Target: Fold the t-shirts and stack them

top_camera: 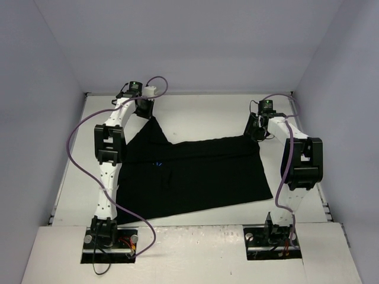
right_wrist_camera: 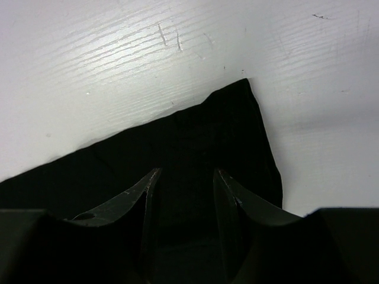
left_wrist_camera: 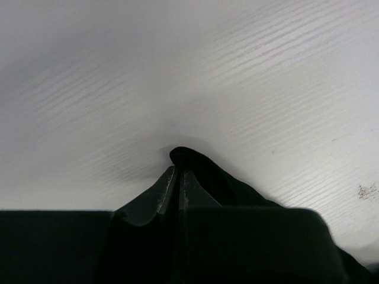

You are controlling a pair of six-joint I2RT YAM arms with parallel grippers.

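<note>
From overhead, a black t-shirt [top_camera: 201,171] lies spread across the middle of the white table [top_camera: 201,115], mostly flat, its near edge running at a slant and a tiny blue mark [top_camera: 157,164] showing left of centre. The far left corner is drawn up into a narrow peak, and the left gripper [top_camera: 149,116] sits right at the tip of it, arm stretched out to the far side. Over on the other side the right gripper [top_camera: 254,133] hangs at the shirt's far right corner, which lies square on the table. Purple cables [top_camera: 74,139] loop off both arms, and pale grey walls [top_camera: 189,41] box in the table. Now the left wrist view: the left gripper [left_wrist_camera: 177,170] has its two fingers pressed tight together, clenched on a fold of the black cloth [left_wrist_camera: 237,198], a little nub of fabric poking out past the tips, white tabletop beyond. And the right wrist view: the right gripper [right_wrist_camera: 187,171] is released, fingers partly open with nothing between them, straddling the pointed corner of the t-shirt [right_wrist_camera: 237,118] below. Whether those tips touch the cloth, I cannot tell from here.
</note>
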